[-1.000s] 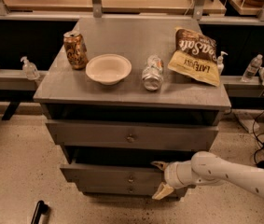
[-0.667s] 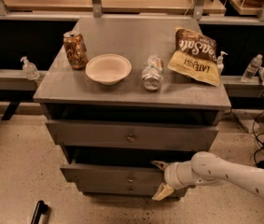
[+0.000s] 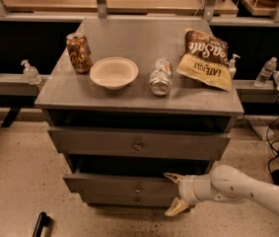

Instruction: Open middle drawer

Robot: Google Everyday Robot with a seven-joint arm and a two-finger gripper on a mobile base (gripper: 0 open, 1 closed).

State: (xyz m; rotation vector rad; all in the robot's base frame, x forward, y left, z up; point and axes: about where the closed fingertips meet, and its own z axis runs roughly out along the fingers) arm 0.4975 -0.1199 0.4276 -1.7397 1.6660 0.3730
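The middle drawer (image 3: pixel 114 183) is the mid-sized grey front of the cabinet, with a small round knob (image 3: pixel 138 188). It stands a little way out, with a dark gap above it. My gripper (image 3: pixel 174 193) is at the right end of this front, on a white arm coming in from the lower right. It is open: the upper finger (image 3: pixel 171 177) lies at the drawer's top edge and the lower finger (image 3: pixel 176 209) hangs below the front. The knob is free, to the left of the gripper.
The wider top drawer (image 3: pixel 94 141) also juts out above; the small bottom drawer (image 3: pixel 114 200) sits beneath. On the cabinet top (image 3: pixel 129 38) are a can (image 3: pixel 78 52), a bowl (image 3: pixel 114 72), a lying silver can and a chip bag (image 3: pixel 205 58). Cables (image 3: pixel 277 157) lie on the floor at right.
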